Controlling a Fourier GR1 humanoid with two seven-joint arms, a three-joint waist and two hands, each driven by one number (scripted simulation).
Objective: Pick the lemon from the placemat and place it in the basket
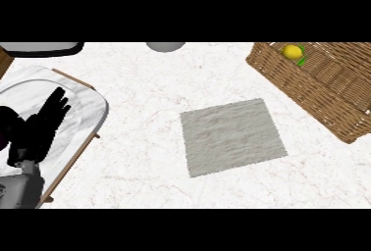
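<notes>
Lemon (pixel 292 51), small, round and yellow with a green leaf, is lying inside the brown woven wicker basket (pixel 319 86) at the upper right of the white marble counter (pixel 138 166). No item is being carried by the grey square fabric placemat (pixel 232 136) at the centre. At the left edge, the black left hand (pixel 42 128) is being held open, fingers straight, holding nothing, over a marble tray (pixel 80 105) with a wooden rim.

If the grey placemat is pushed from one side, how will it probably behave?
The placemat looks like thin, textured cloth lying flat on the counter, so it is probably floppy and light. A push may wrinkle or slide it rather than move it as one stiff piece.
</notes>
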